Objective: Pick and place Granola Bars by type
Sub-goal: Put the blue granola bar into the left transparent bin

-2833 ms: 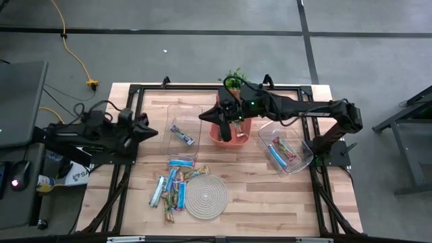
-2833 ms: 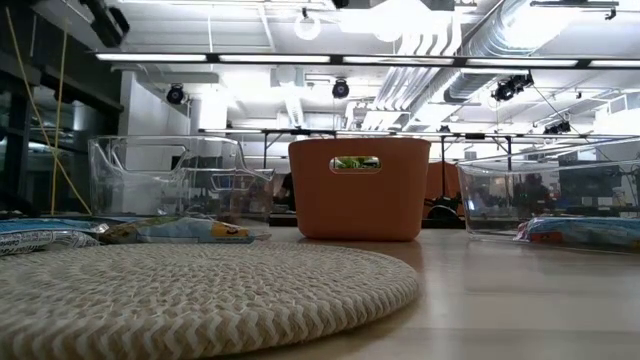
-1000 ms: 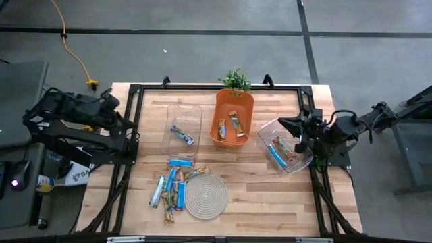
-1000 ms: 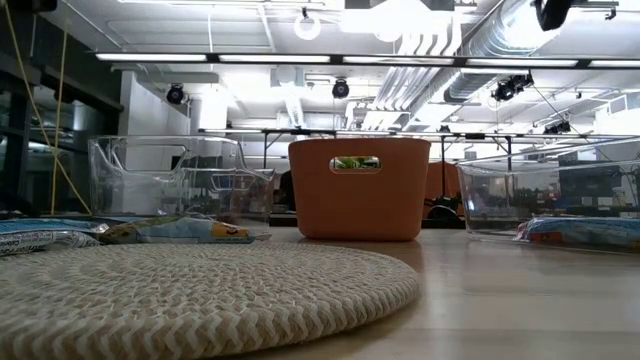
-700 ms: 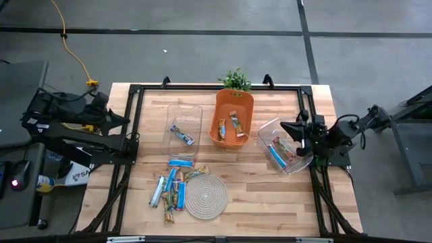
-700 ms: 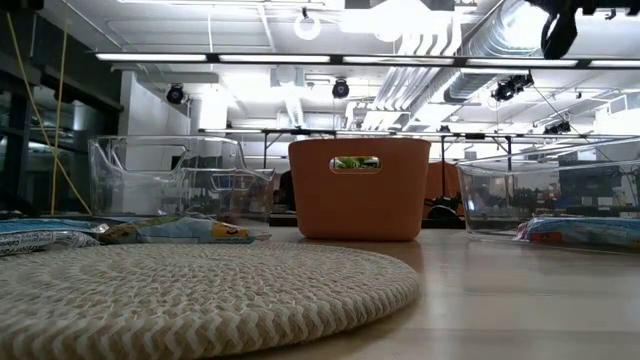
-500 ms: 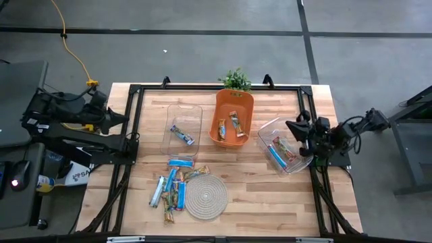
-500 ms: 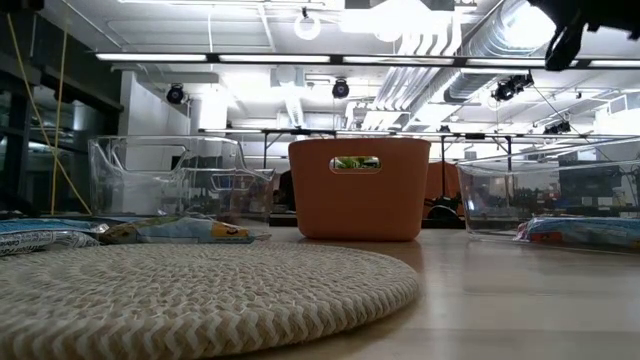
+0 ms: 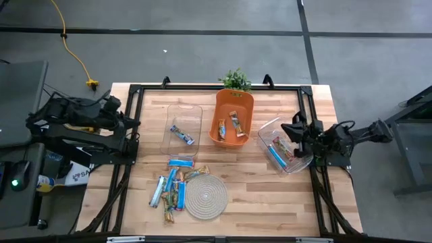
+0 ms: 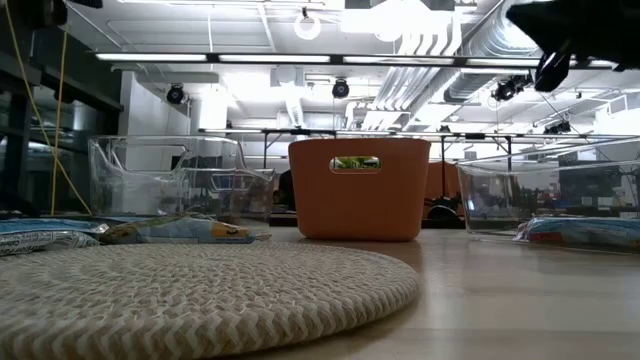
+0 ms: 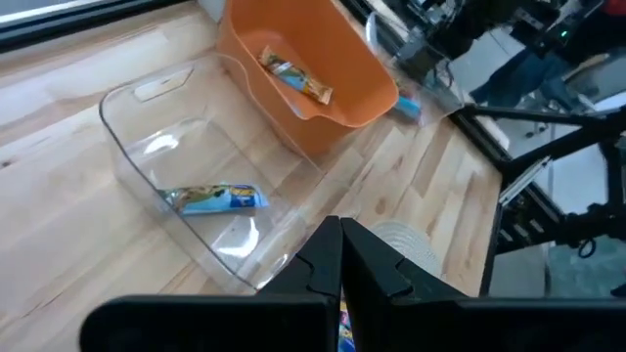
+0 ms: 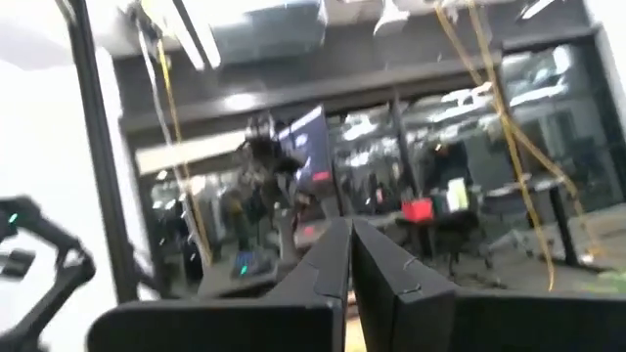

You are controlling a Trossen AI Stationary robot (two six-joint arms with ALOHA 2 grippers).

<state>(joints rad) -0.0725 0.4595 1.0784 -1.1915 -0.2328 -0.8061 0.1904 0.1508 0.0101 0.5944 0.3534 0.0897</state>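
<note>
Several loose Granola Bars lie flat on the table beside a round woven mat. One light blue bar lies in the left clear bin; it also shows in the left wrist view. Two bars lie in the orange bin. Blue and red bars lie in the right clear bin. My left gripper hovers shut at the table's left edge, pointing down toward the bins. My right gripper is shut beside the right clear bin, pointing up into the room.
A small green plant stands behind the orange bin at the far edge. A black frame runs around the table. Bare wood lies right of the mat. In the low view my right arm shows at the top right.
My right gripper has drawn back far toward the table's right edge, sunk, and tipped upward while the arm folded out beyond the edge. My left arm has dipped slightly. Both grippers stay shut and the bars lie as before.
</note>
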